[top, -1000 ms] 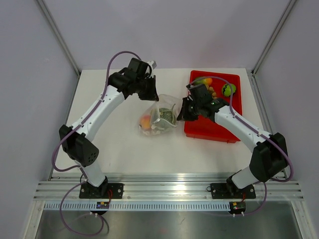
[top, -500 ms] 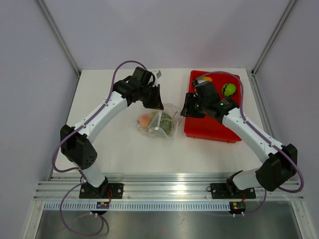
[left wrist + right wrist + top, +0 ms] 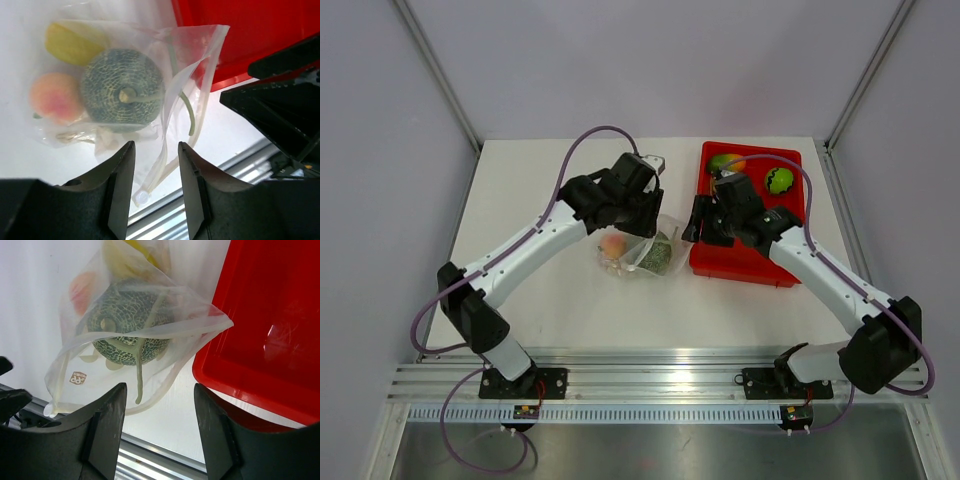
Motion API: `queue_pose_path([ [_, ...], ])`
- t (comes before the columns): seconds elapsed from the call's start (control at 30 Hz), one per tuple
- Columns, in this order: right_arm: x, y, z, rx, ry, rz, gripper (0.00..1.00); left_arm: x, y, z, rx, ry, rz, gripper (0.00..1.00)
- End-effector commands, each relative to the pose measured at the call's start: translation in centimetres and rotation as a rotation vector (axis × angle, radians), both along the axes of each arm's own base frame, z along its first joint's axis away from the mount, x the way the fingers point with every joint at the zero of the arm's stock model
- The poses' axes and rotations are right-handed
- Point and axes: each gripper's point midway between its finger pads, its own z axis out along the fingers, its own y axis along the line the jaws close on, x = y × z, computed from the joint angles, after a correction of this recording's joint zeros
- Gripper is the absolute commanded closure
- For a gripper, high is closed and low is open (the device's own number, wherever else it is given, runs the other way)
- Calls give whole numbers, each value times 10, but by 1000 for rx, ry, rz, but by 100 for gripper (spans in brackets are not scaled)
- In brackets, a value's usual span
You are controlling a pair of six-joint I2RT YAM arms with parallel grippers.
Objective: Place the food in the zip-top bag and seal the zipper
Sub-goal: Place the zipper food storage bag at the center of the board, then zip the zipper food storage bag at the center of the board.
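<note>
Clear zip-top bag (image 3: 80,375) holds melon (image 3: 122,92); left gripper (image 3: 155,147) and right gripper (image 3: 160,390) both spread, grasping nothing

The white table (image 3: 540,190) carried two things directly on its surface. The clear zip-top bag (image 3: 642,252) lay crinkled and bulging near the table's middle. The red tray (image 3: 720,262) sat at about 2 o'clock from the middle, just beside the bag, its long side running from 12 toward 6 o'clock.
</note>
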Motion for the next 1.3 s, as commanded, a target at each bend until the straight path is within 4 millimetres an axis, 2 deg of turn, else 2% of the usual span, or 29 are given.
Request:
queue_pose_path([
  [0.0, 1, 1, 15, 44, -49, -13, 37, 2, 20, 30, 104, -180, 78, 57],
  [0.07, 0, -2, 14, 42, -47, -25, 36, -5, 20, 23, 147, -186, 84, 55],
  [0.13, 0, -10, 12, 41, -43, -45, 34, -12, 21, 16, 205, -209, 110, 47],
  [0.23, 1, -24, 10, 63, -35, -75, 34, -20, 16, 8, 243, -245, 121, 44],
  [0.33, 1, -38, 8, 72, -28, -100, 34, -21, 12, 4, 282, -290, 138, 45],
  [0.5, -1, -51, 12, 74, -38, -123, 33, -18, 7, -15, 368, -314, 128, 48],
  [0.6, -1, -57, 9, 70, -32, -135, 33, -16, 4, -25, 407, -314, 113, 53],
  [0.77, 0, -62, 8, 77, -31, -147, 33, -13, 10, -37, 487, -313, 116, 59],
  [0.97, 3, -62, 8, 86, -29, -145, 33, -14, 11, -32, 458, -325, 123, 55],
  [1.13, 3, -61, 9, 91, -27, -142, 34, -16, 15, -45, 494, -303, 119, 54],
  [1.23, 1, -62, 7, 88, -26, -146, 33, -20, 18, -50, 494, -294, 123, 66],
  [1.27, 1, -63, 6, 87, -23, -147, 33, -20, 19, -48, 491, -295, 127, 76],
])
